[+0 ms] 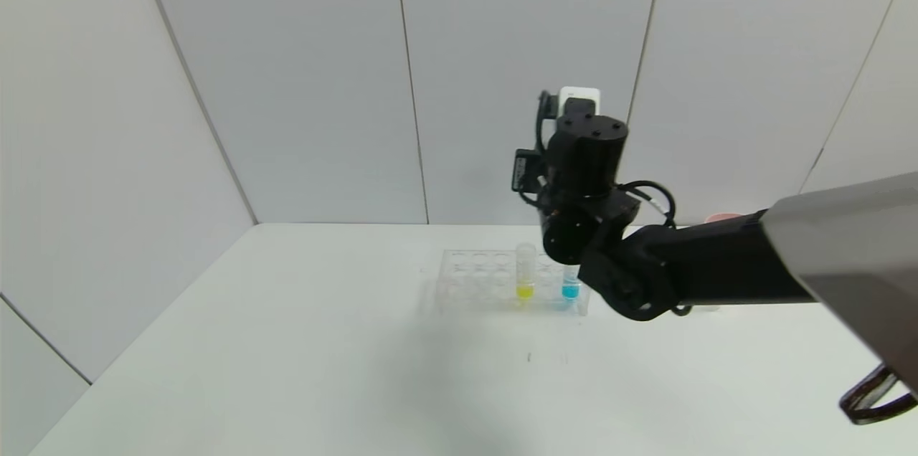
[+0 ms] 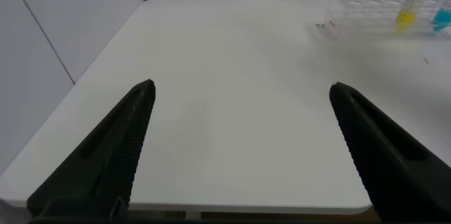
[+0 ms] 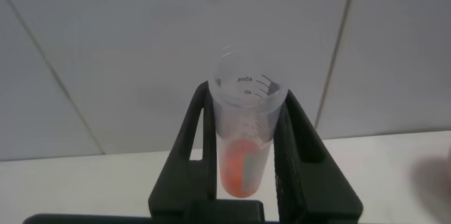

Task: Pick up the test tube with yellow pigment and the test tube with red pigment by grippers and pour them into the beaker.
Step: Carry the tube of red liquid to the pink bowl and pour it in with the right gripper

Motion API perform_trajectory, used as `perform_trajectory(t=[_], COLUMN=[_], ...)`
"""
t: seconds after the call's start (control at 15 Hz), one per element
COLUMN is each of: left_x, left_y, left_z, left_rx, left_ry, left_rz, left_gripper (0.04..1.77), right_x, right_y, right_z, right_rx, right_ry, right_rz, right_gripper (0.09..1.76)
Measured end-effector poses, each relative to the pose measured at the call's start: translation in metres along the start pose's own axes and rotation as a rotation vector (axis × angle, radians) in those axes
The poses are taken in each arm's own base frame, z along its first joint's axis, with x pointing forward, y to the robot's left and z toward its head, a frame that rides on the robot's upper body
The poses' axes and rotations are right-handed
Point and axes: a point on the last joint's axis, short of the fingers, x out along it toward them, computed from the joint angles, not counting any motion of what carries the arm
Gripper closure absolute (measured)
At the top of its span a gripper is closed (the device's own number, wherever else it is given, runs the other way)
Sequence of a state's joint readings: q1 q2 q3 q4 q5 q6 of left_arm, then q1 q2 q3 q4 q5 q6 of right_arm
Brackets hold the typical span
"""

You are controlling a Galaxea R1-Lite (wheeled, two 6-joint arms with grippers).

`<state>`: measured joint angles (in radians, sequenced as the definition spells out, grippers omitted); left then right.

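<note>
My right gripper [image 3: 245, 94] is shut on the test tube with red pigment [image 3: 243, 160] and holds it in the air, mouth upwards. In the head view the raised right wrist [image 1: 584, 176] hides its fingers and the tube. The test tube with yellow pigment [image 1: 525, 277] stands upright in a clear rack [image 1: 477, 280], left of that wrist; it also shows in the left wrist view [image 2: 406, 13]. My left gripper [image 2: 241, 85] is open and empty, above the table's near left part, far from the rack. The beaker is hidden.
A tube with blue liquid [image 1: 571, 288] stands in the rack beside the yellow one. A pink object [image 1: 721, 217] peeks over the right forearm at the table's back. The white table [image 1: 323, 355] meets grey wall panels at the back and left.
</note>
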<state>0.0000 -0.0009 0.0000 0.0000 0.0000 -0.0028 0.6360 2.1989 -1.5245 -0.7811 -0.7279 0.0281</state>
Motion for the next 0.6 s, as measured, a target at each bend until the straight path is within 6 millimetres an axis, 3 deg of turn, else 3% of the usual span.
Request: perform_trajectory(t=[0.13, 0.33, 0.6], left_x=[0.000, 0.000, 0.000], left_y=[0.000, 0.000, 0.000], left_z=[0.000, 0.000, 0.000], left_rx=[0.000, 0.000, 0.000], left_ry=[0.000, 0.000, 0.000], left_rz=[0.000, 0.000, 0.000], left_gripper=[0.05, 0.05, 0.05], right_x=[0.011, 0.016, 0.007], right_y=[-0.044, -0.127, -0.229], right_z=[0.008, 0.015, 0.021], right_rx=[-0.030, -0.071, -0.078], right_ry=[0.016, 0.059, 0.063], right_rz=[-0.034, -0.057, -0.069], right_gripper=[1.33, 1.33, 1.33])
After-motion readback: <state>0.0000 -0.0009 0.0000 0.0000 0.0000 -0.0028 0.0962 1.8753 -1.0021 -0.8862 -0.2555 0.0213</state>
